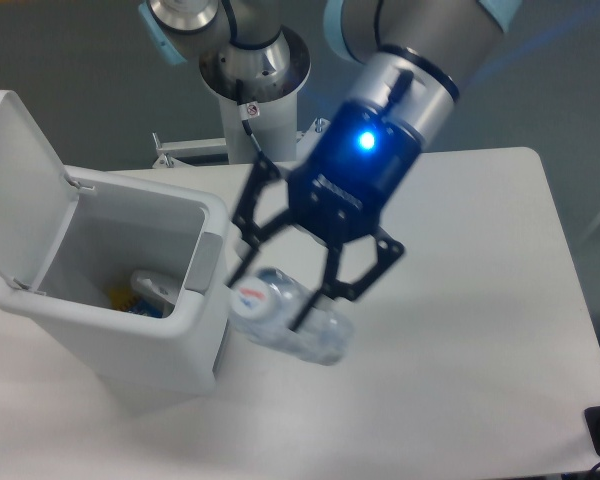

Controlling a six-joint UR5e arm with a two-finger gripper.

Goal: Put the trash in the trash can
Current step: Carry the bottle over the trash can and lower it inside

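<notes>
Tool (302, 283) pinches the clear crushed plastic bottle (292, 322) with white cap above the surface (480, 300), long axis roughly level, cap end apparently toward the large white rectangular lidded bin (110, 340), opening to its left.

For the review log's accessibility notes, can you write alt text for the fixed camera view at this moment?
A robot gripper holds a crushed clear plastic bottle in the air beside the right front edge of an open white trash can, above a white table. The can's lid is flipped up, with some items inside.
</notes>
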